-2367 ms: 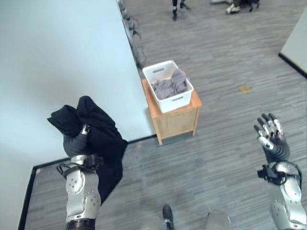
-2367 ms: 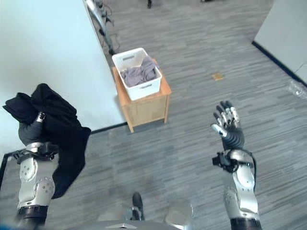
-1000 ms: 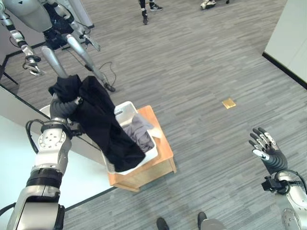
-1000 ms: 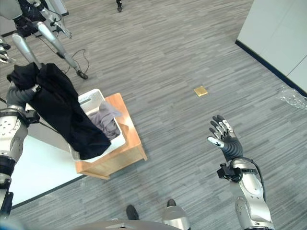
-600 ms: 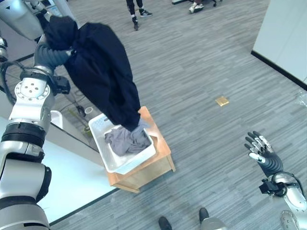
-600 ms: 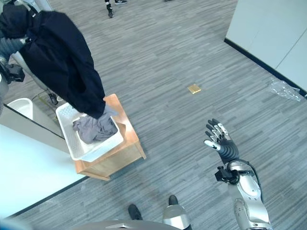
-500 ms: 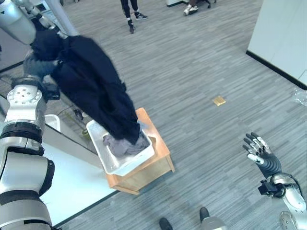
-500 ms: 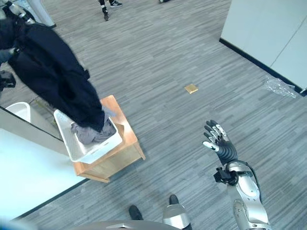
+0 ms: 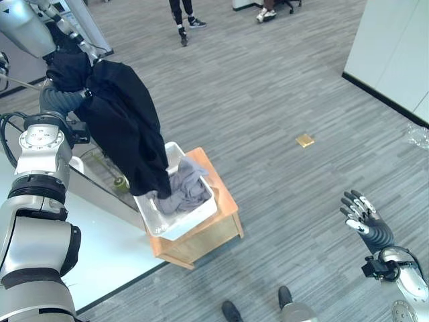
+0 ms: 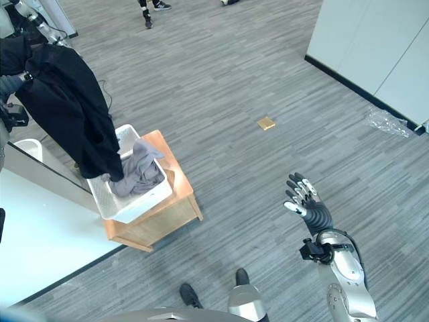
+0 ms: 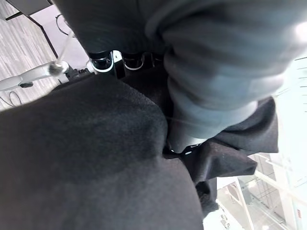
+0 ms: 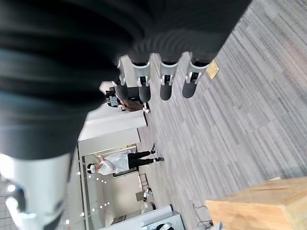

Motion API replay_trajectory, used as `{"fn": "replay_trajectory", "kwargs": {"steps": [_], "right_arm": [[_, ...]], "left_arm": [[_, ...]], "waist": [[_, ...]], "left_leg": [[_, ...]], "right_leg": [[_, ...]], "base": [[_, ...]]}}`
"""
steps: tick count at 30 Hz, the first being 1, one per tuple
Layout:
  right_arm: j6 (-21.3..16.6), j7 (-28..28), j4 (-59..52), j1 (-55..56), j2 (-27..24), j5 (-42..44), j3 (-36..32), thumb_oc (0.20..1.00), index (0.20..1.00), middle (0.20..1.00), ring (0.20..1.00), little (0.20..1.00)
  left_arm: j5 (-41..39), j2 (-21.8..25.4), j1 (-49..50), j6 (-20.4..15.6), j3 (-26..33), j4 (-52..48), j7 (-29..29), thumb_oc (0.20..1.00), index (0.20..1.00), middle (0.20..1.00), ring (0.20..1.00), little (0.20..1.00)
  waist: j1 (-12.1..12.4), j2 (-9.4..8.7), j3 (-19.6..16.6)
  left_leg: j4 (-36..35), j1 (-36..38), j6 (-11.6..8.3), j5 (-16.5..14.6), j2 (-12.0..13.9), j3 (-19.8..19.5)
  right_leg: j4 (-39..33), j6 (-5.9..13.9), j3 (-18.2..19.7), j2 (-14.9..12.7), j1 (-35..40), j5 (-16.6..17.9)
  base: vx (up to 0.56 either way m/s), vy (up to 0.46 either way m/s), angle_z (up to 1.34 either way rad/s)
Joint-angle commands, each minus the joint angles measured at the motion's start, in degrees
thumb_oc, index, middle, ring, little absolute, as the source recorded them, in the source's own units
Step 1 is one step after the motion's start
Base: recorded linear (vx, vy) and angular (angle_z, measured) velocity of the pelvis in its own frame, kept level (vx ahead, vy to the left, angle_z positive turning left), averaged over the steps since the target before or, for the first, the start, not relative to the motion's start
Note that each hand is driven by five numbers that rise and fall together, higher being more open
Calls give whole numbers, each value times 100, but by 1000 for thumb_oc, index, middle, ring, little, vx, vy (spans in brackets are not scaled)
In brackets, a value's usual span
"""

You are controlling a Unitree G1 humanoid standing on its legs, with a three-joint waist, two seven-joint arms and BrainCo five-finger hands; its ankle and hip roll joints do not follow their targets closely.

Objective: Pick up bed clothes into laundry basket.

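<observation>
Partly done, by the look of it: grey cloth (image 9: pixel 182 190) already lying in the basket (image 9: pixel 175 225), black garment (image 9: pixel 124 127) not yet let go. Left hand (image 9: pixel 64 90) raised high, fingers curled into the garment's bunched top, as the left wrist view confirms with dark cloth wrapped all round them. Garment hanging from that hand, down and toward the robot's right, its lower hem just reaching the near left edge of the basket beside the grey cloth. Left to do, probably: lower the left hand over the basket, release, and see that no cloth trails over the rim. Basket sitting on a small wooden stand (image 9: pixel 208 235), below and to the right of the left hand. Right hand (image 10: pixel 307 206) well apart on the far side, held up over bare floor, fingers spread and holding nothing. White wall panel (image 9: pixel 107 248) directly under the left arm, close against the stand. Small tan tile (image 9: pixel 305 140) on the floor beyond the right hand; people's legs (image 9: pixel 181 17) far off. Nothing between garment and basket; only risk the hem catching on the rim.
</observation>
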Motion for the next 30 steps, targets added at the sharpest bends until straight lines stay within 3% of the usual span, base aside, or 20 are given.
{"fn": "replay_trajectory", "kwargs": {"steps": [1, 13, 14, 15, 16, 18, 30], "right_arm": [[-205, 76, -234, -120, -87, 34, -81, 1000, 1000, 1000, 1000, 1000], [-195, 121, -360, -130, -210, 160, -36, 1000, 1000, 1000, 1000, 1000], [-179, 191, -469, -144, -280, 225, -6, 1000, 1000, 1000, 1000, 1000], [-184, 221, -522, -118, -308, 265, 1, 1000, 1000, 1000, 1000, 1000], [-182, 244, -564, -88, -319, 281, -19, 1000, 1000, 1000, 1000, 1000], [-207, 329, -615, -1, -409, 328, -4, 1000, 1000, 1000, 1000, 1000], [-174, 391, -582, 119, -441, 347, -22, 1000, 1000, 1000, 1000, 1000]], "left_arm": [[122, 40, -473, -301, 517, 187, 86, 200, 200, 200, 200, 200], [739, -145, -183, -193, 773, 571, 236, 200, 200, 200, 200, 200], [1195, -173, -113, -144, 719, 671, 286, 200, 200, 200, 200, 200], [1601, -164, -78, -109, 635, 764, 326, 868, 868, 868, 868, 868], [1899, -141, -71, -87, 539, 825, 253, 1000, 1000, 1000, 1000, 1000], [2759, -24, -73, -118, 129, 811, 304, 1000, 1000, 1000, 1000, 1000], [2962, 81, -96, -111, 7, 656, 324, 1000, 1000, 1000, 1000, 1000]], "waist": [[110, -197, -107], [32, -352, 117], [13, -405, 148], [-1, -437, 162], [-11, -452, 168], [-19, -472, 159], [73, -389, -55]], "left_leg": [[65, 469, -250, -25, 175, 140], [65, 308, -282, 26, 269, 267], [65, 234, -288, 48, 303, 303], [65, 202, -294, 56, 320, 333], [65, 197, -294, 55, 320, 352], [65, 223, -285, 41, 320, 387], [65, 310, -266, -18, 279, 321]], "right_leg": [[104, 685, -194, -536, -155, 110], [93, 679, -48, -461, -405, 217], [90, 684, -19, -429, -517, 263], [87, 688, 2, -417, -561, 284], [85, 694, 18, -413, -575, 296], [78, 715, 30, -428, -563, 316], [68, 748, -116, -485, -388, 284]], "base": [[-14, -3, -4], [-37, 6, -7], [-73, 11, -17], [-81, 16, -17], [-46, 15, -18], [-23, 22, -14], [2, 1, 2]]}}
